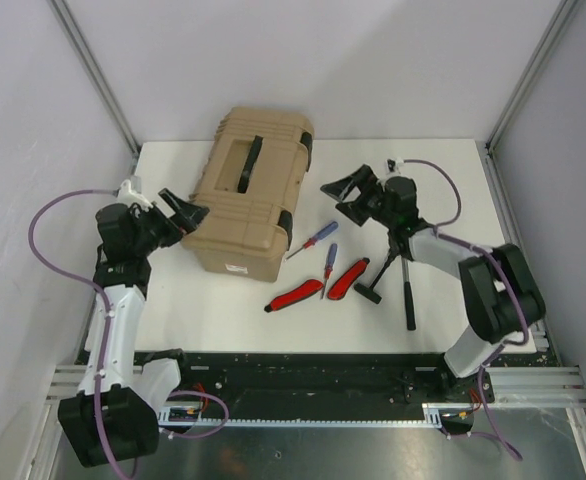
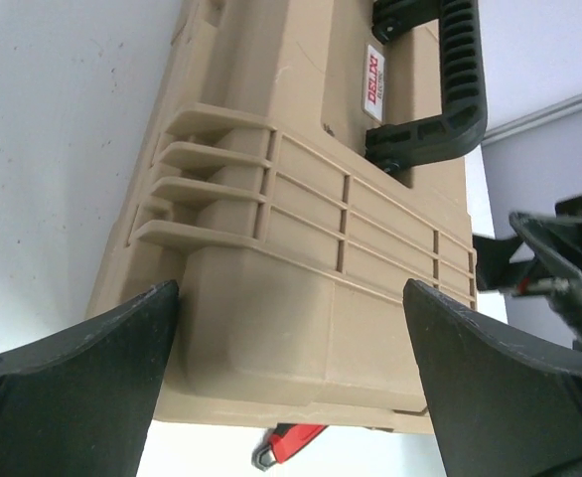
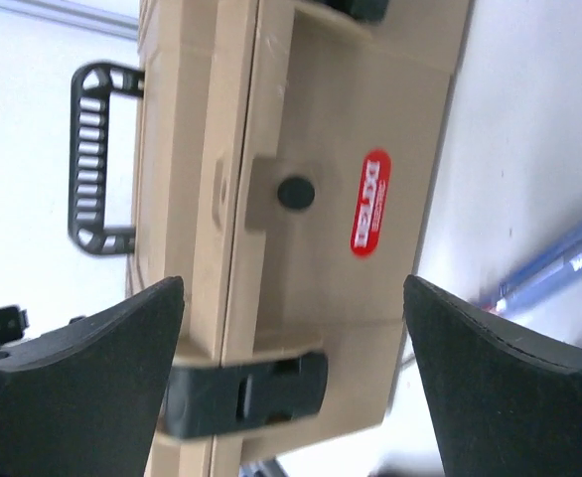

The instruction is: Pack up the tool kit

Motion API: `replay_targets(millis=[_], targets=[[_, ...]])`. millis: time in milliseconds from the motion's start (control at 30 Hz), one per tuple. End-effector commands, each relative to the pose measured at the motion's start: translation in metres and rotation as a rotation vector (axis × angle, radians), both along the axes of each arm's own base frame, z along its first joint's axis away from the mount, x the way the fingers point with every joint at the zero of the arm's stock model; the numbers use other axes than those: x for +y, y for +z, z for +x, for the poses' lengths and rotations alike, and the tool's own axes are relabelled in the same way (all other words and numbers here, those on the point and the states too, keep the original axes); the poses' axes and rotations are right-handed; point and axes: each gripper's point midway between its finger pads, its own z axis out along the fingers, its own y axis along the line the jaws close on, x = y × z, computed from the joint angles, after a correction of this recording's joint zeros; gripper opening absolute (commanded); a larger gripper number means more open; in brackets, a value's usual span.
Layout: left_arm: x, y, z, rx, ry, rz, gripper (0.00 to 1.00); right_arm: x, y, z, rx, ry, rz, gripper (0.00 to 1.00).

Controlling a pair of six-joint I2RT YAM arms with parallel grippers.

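The tan toolbox point(image 1: 248, 195) lies closed on the white table, black lid handle point(image 1: 253, 162) on top and black latches point(image 1: 287, 228) on its right side. My left gripper point(image 1: 188, 215) is open and empty at the box's left end; in the left wrist view point(image 2: 291, 288) its jaws frame the box's end point(image 2: 301, 258). My right gripper point(image 1: 343, 195) is open and empty beside the box's right side; in the right wrist view point(image 3: 293, 283) it faces a shut black latch point(image 3: 246, 393). A blue-red screwdriver point(image 1: 313, 238), another blue-red screwdriver point(image 1: 329, 268) and two red-handled tools point(image 1: 293, 296) lie loose.
A black hammer point(image 1: 408, 285) lies under the right arm, with another black tool point(image 1: 368, 285) beside it. Metal frame posts point(image 1: 93, 70) stand at the back corners. The table's front edge meets a black rail point(image 1: 313, 365). A red tool tip point(image 2: 291, 442) shows past the box.
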Motion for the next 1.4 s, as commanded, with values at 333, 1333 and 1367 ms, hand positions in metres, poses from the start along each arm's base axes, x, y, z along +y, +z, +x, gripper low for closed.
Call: replay_targets(millis=[333, 1333, 1367], targets=[[0.027, 0.085, -0.006, -0.03, 0.194, 0.139, 0.99, 0.054, 0.014, -0.086, 0.083, 0.098, 0.484, 0.91], [-0.043, 0.01, -0.027, 0.082, -0.029, 0.248, 0.99, 0.09, 0.043, -0.105, 0.117, 0.097, 0.903, 0.97], [-0.043, 0.007, -0.027, 0.091, -0.032, 0.249, 0.99, 0.091, 0.045, -0.107, 0.117, 0.101, 0.908, 0.97]])
